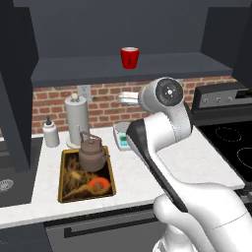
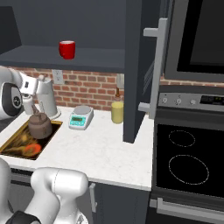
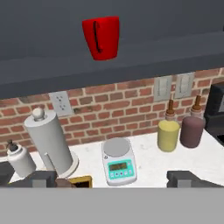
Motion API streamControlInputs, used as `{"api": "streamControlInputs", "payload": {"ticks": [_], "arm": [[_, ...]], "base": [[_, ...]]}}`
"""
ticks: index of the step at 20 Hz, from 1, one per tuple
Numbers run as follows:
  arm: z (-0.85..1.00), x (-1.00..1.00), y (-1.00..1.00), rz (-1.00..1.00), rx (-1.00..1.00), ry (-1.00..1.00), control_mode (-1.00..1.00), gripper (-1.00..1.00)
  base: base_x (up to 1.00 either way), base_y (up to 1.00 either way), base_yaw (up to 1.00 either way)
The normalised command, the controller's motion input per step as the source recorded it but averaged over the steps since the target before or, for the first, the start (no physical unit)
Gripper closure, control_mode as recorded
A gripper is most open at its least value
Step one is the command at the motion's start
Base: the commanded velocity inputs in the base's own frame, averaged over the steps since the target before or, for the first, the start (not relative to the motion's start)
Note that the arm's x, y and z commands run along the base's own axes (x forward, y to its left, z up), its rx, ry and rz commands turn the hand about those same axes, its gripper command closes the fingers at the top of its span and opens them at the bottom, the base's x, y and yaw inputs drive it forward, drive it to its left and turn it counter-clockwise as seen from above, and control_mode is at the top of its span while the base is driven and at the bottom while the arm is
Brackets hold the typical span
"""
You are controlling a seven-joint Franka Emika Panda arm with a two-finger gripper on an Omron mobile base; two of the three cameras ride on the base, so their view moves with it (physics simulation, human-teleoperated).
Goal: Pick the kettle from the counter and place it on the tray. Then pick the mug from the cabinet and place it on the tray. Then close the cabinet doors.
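My gripper point(image 3: 112, 178): jaws wide apart, holding nothing, above the white counter point(image 1: 197, 162) | brown kettle point(image 1: 92, 154): upright on the far end of the black tray point(image 1: 64, 189) | red mug point(image 3: 101, 37): on the open cabinet point(image 1: 147, 66) shelf, handle facing me | white-and-teal scale point(image 3: 118, 165): beside the paper-towel roll point(image 3: 50, 142)

Tray point(image 2: 17, 144) cut off at left edge; arm hides scale point(image 1: 121, 140).
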Motion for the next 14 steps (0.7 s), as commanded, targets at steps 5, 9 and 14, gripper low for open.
{"api": "streamControlInputs", "payload": {"ticks": [5,9,14], "arm": [[0.71,0.00,-0.06,0.00,-0.01,-0.25,-1.00,-1.00],[0.14,0.00,0.00,0.00,0.00,-0.02,-1.00,-1.00],[0.00,0.00,0.00,0.00,0.00,0.00,-1.00,-1.00]], "base": [[0.00,0.00,0.00],[0.00,0.00,0.00],[0.00,0.00,0.00]]}}
